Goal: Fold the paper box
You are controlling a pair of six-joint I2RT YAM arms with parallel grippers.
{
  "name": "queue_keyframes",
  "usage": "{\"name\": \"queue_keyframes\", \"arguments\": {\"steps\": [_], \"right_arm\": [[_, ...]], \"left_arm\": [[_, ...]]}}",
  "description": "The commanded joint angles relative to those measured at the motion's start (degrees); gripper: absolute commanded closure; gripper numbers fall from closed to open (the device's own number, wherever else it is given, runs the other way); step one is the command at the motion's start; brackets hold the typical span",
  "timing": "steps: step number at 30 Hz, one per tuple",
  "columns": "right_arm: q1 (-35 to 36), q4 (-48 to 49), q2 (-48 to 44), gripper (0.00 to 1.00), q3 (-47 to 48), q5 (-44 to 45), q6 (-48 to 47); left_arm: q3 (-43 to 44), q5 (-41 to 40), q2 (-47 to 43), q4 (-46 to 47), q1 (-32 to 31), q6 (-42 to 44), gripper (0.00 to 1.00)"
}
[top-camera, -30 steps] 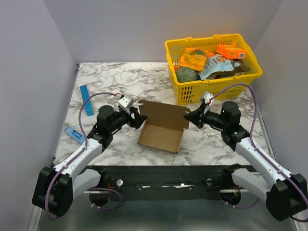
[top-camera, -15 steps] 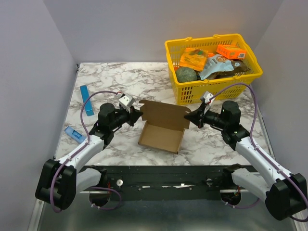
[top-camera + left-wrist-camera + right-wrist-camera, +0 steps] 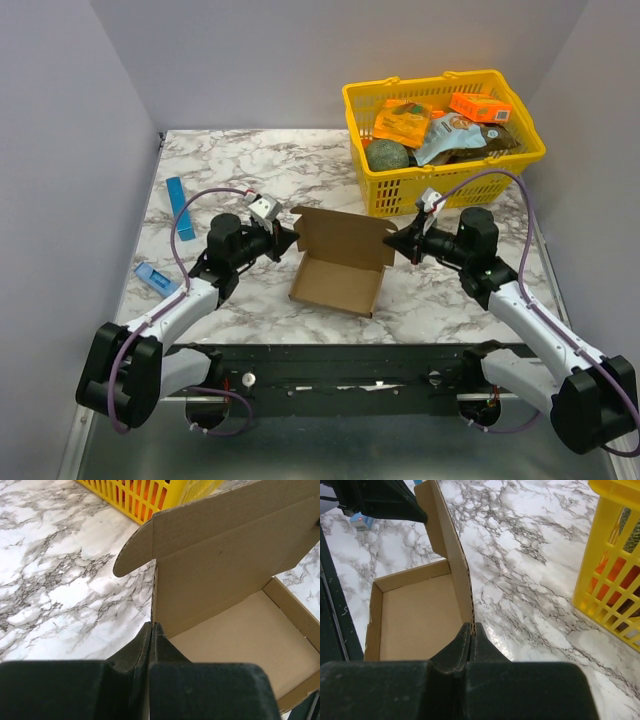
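Observation:
The paper box [image 3: 336, 285] is a brown cardboard tray on the marble table, its lid [image 3: 345, 238] standing upright at the back. My left gripper [image 3: 290, 238] is shut on the lid's left edge. In the left wrist view the fingertips [image 3: 151, 626] pinch the cardboard [image 3: 225, 575] just below its rounded side flap [image 3: 135, 552]. My right gripper [image 3: 393, 243] is shut on the lid's right edge. The right wrist view shows that gripper [image 3: 471, 626] clamping the corrugated edge, with the tray floor [image 3: 415, 615] to the left and my left gripper's fingers [image 3: 395, 505] at the lid's far end.
A yellow basket [image 3: 440, 190] with orange packs and other goods stands at the back right, close behind my right gripper. A thin blue strip [image 3: 180, 208] and a small blue object [image 3: 152, 277] lie at the table's left. Grey walls enclose the table.
My left gripper was open beside the lid's left edge and has shut on it. The box has shifted slightly to the right. My right gripper has kept its grip.

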Motion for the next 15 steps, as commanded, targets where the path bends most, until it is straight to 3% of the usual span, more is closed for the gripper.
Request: {"name": "queue_keyframes", "arguments": {"steps": [1,15], "right_arm": [[0.79,0.64,0.16,0.99,1.29,4.75,-0.23],[10.72,16.54,-0.38,0.96,-7.94,34.29,2.59]], "left_arm": [[1.31,-0.95,0.95,3.26,-1.96,-2.19,1.0],[-6.95,-30.03,-1.6,13.09,-15.67,-1.75,1.0]]}}
